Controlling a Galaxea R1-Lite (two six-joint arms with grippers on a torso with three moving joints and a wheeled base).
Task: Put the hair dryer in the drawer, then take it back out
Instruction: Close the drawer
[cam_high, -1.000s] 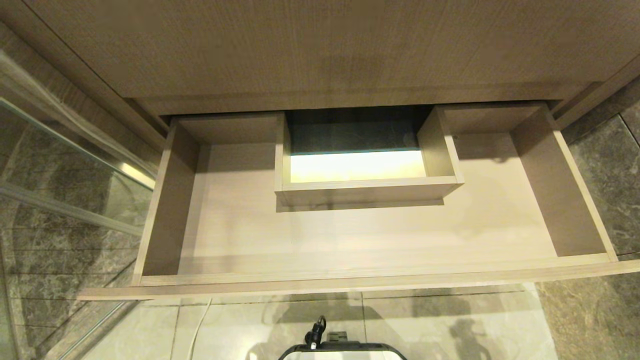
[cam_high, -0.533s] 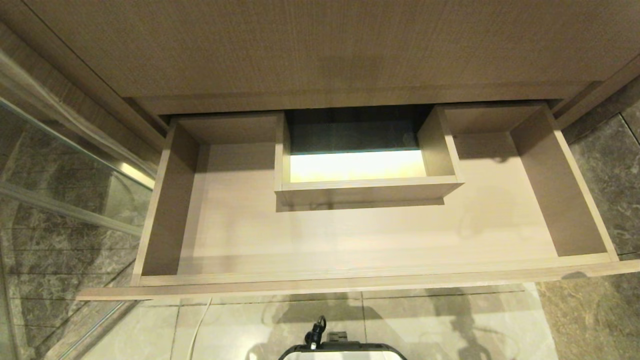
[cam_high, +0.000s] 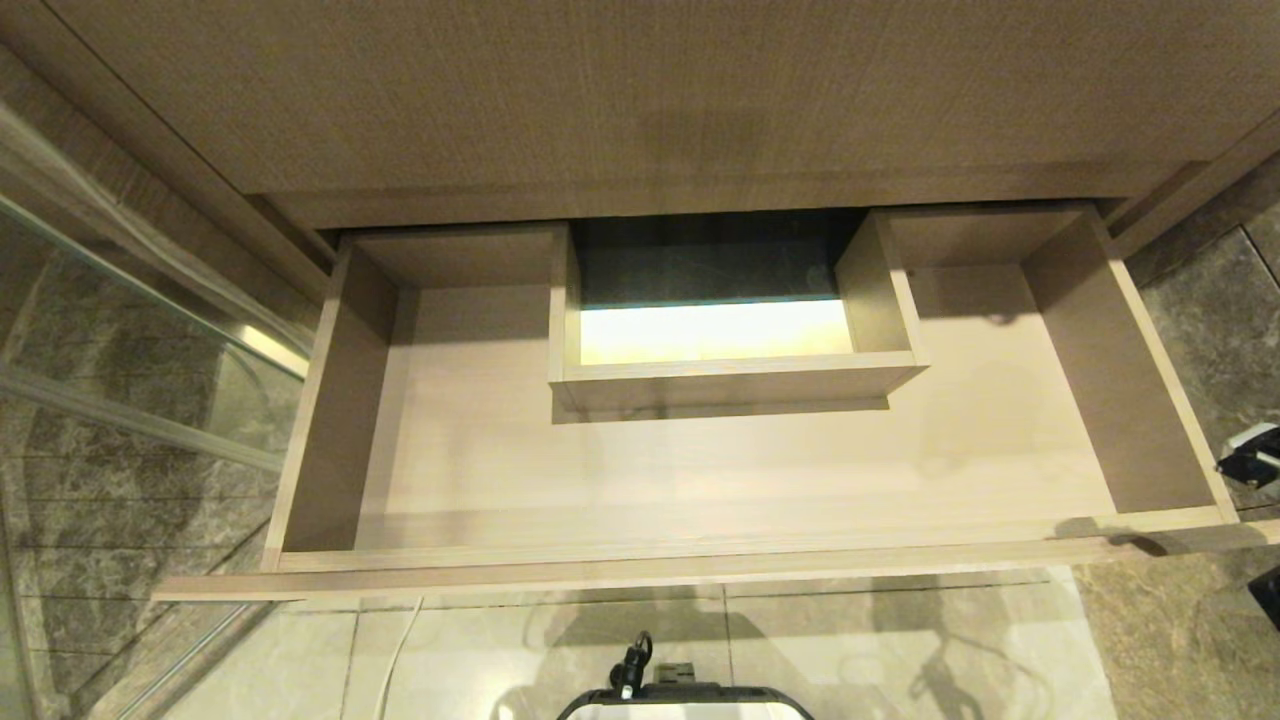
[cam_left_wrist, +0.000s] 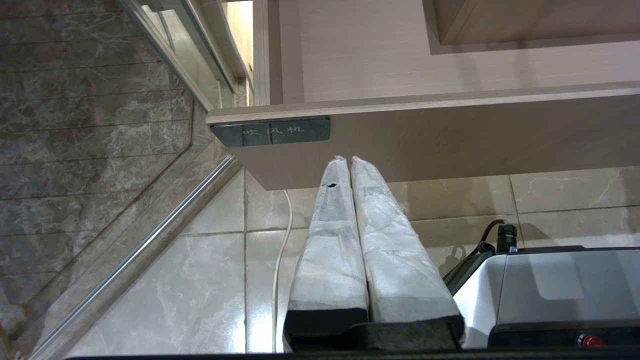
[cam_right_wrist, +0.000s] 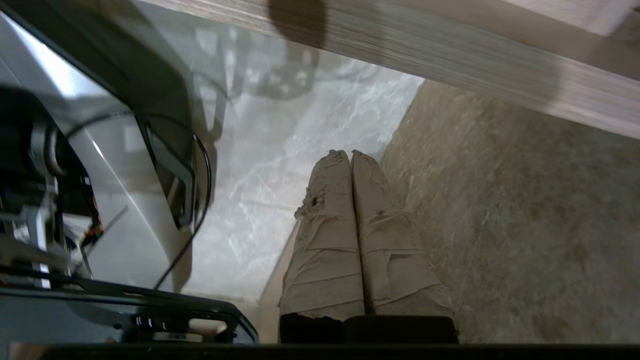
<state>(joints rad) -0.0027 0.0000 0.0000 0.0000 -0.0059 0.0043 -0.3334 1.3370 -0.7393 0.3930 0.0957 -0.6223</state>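
The drawer (cam_high: 700, 565) stands pulled out, wide and shallow, light wood-grain, with a rectangular cut-out box (cam_high: 735, 375) in its middle and nothing inside. Its front carries a small dark label (cam_left_wrist: 272, 131). The hair dryer is out of view. My left gripper (cam_left_wrist: 344, 159) is shut and empty, parked low just below the drawer front (cam_left_wrist: 450, 140). My right gripper (cam_right_wrist: 350, 152) is shut and empty, held over the floor beyond the drawer's right end. Part of my right arm (cam_high: 1250, 455) shows at the right edge of the head view.
A glass shower door (cam_high: 120, 400) borders the left side. A white cord (cam_high: 400, 640) lies on the pale floor tiles under the drawer front. My base (cam_high: 685, 700) sits in front of the drawer. Dark stone floor (cam_high: 1200, 640) runs along the right.
Part of my right arm has come into the head view at the right edge, beside the drawer's right end. Its shadow has spread across the floor. The drawer and left arm have not moved.
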